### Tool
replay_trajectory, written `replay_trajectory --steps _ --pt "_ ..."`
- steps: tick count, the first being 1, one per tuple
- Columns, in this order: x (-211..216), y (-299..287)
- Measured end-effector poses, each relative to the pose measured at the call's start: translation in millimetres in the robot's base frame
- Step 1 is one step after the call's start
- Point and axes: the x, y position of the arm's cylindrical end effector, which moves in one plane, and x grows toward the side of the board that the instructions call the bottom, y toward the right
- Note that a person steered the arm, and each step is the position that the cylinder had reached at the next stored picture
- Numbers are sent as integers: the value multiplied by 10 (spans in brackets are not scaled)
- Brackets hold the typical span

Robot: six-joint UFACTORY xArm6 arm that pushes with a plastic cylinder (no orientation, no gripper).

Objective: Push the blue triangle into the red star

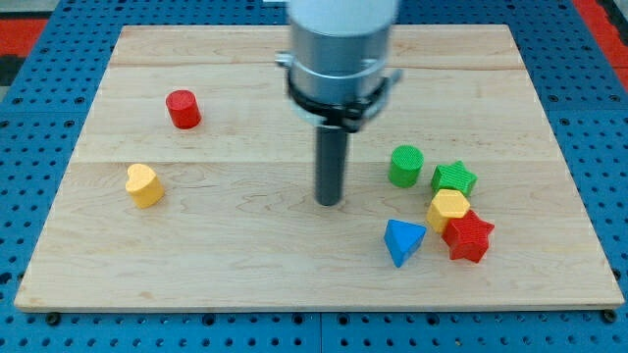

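Observation:
The blue triangle [403, 240] lies at the view's lower right on the wooden board [245, 265]. The red star [468, 235] sits just to its right, a small gap between them. My tip [329, 202] stands on the board up and to the left of the blue triangle, apart from it. The rod hangs from the large grey arm body at the view's top.
A yellow hexagon-like block [447, 209] touches the red star from above-left. A green star [454, 178] and a green cylinder [405, 165] sit above it. A red cylinder [183, 108] and a yellow heart [143, 184] lie at the view's left.

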Motion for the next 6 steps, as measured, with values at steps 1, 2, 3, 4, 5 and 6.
replay_trajectory --steps 1,2,3,4,5,6 --pt "715 19" --pt "735 476" --pt "578 758" --pt "610 1198" --pt "698 550" --pt "689 -697"
